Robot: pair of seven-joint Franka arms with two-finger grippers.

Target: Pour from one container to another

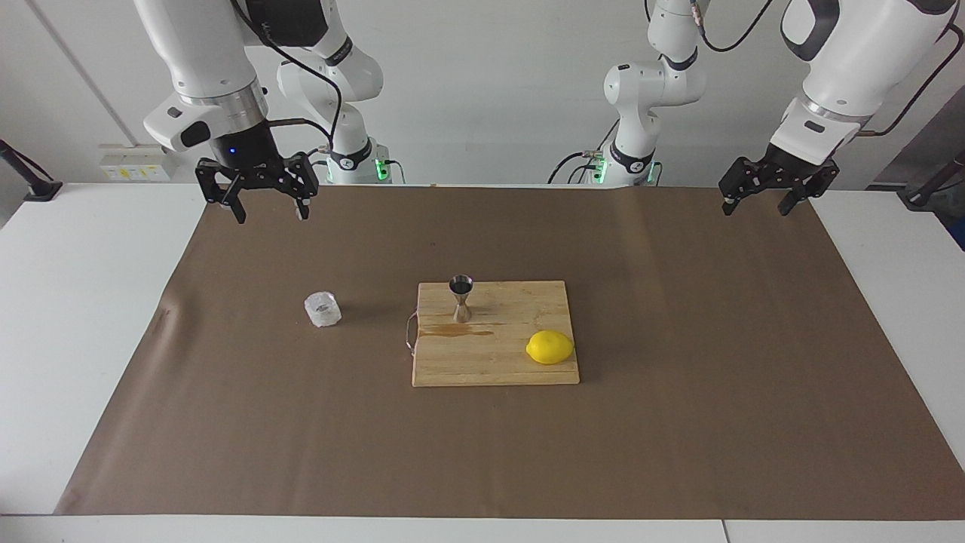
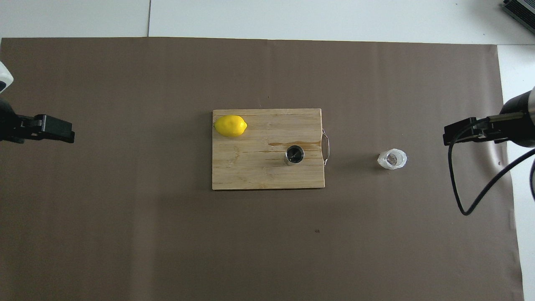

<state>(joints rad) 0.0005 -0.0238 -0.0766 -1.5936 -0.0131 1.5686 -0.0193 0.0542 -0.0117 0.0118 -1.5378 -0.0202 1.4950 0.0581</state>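
Standing upright on the wooden cutting board (image 1: pixel 495 334), the steel jigger (image 1: pixel 461 298) shows its hourglass profile only in the facing view; from overhead I see just its round mouth w/ a dark inside. It sits near the board's edge toward the right arm's end of the table, beside a darker streak in the wood. The faceted glass cup (image 1: pixel 323 309) rests on the brown paper mat (image 1: pixel 678 422), apart from the board, toward the right arm's end and about as far from the robots as the jigger. It is clear, squat and upright; overhead gives me a look straight down its open mouth. A lemon (image 1: pixel 550 347) lies on the board at the corner farther from the robots, toward the left arm's end. Both arms are raised; the left waits, the right is moving. The right gripper (image 1: pixel 269 209) hangs over the mat toward the right arm's end, fingers spread, holding nothing. The left gripper (image 1: pixel 756 204) hangs likewise at its own end, fingers apart and empty. Overhead shows the grippers and part of the wrists.
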